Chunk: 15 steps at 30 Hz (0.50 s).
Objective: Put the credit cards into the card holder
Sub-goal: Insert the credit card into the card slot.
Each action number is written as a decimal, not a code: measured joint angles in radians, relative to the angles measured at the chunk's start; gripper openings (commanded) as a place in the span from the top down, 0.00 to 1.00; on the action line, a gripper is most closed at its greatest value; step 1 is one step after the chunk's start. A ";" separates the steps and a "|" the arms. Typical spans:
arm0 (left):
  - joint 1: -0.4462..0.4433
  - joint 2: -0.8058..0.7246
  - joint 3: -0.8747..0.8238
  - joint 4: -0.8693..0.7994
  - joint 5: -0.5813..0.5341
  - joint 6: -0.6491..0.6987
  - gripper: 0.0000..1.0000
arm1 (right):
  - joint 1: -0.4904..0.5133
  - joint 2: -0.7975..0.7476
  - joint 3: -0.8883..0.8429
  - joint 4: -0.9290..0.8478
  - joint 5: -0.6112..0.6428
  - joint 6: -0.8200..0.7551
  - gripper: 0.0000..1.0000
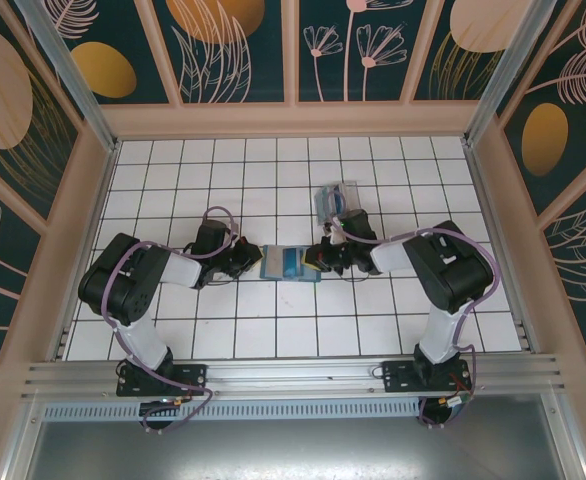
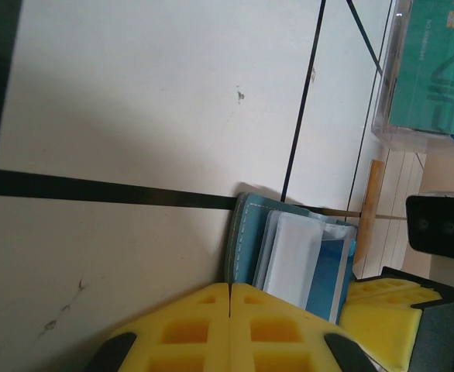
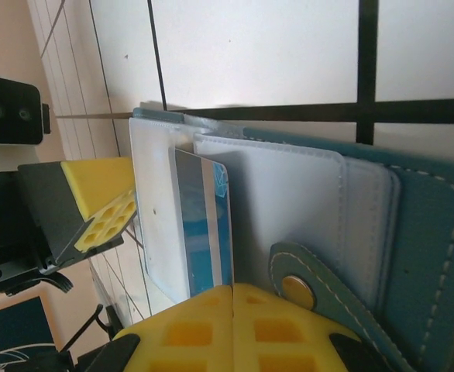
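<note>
Open wallet (image 1: 285,263) lies centrally, long axis left-right, between left claw (image 1: 252,262) and right claw (image 1: 319,264), both closed.
Blue card (image 3: 204,225) on its inner face runs front-back, one end at the right claw's tips.

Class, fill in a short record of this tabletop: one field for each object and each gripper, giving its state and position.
card holder: open, flat on the tiled table, between the grippers
credit card: blue, striped, partly inside an inner pocket
clear plastic box: beyond the card holder, teal card inside
left gripper: shut, tips at the holder's edge
right gripper: shut, tips at the card's end; grip unclear
</note>
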 measured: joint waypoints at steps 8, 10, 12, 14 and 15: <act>0.000 0.000 -0.004 0.008 0.000 0.000 1.00 | 0.048 0.004 -0.007 0.079 0.070 0.074 1.00; 0.000 0.000 -0.004 0.007 0.000 0.000 1.00 | 0.058 0.005 -0.003 0.079 0.086 0.081 1.00; 0.000 -0.002 -0.005 0.007 -0.001 -0.001 1.00 | 0.075 0.005 0.005 0.078 0.107 0.090 1.00; -0.001 -0.003 -0.006 0.008 -0.005 -0.001 1.00 | 0.099 0.005 0.013 0.079 0.132 0.100 1.00; -0.001 -0.003 -0.006 0.008 -0.005 -0.001 1.00 | 0.111 0.005 0.015 0.084 0.143 0.107 1.00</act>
